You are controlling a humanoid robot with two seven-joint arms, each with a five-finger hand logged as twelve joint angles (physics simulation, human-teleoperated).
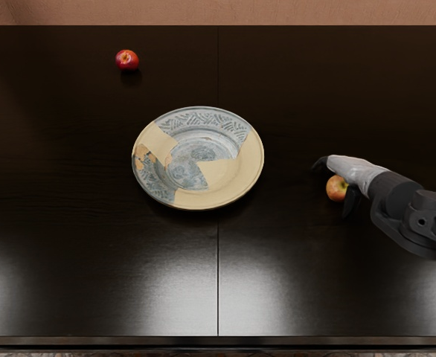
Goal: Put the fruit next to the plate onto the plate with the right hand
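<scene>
Right robot hand (352,172) sits open, cupped over the fruit (335,190), which rests on the bench (91,260) between the plate (249,160) and the right edge; looks like pre-grasp, while the red apple (127,59) near the far-left corner is too far off to be the target.

Dim overall, with two broad pale sheens of glare on the dark, glossy table (77,282) near its front edge. Only short, soft shadows, falling toward the viewer: a dark patch just below the red apple (127,59) and a thin band of shade along the near rim of the plate (254,160). Sharp and evenly focused from edge to edge, with straight table seams and a clean, rendered look.
</scene>
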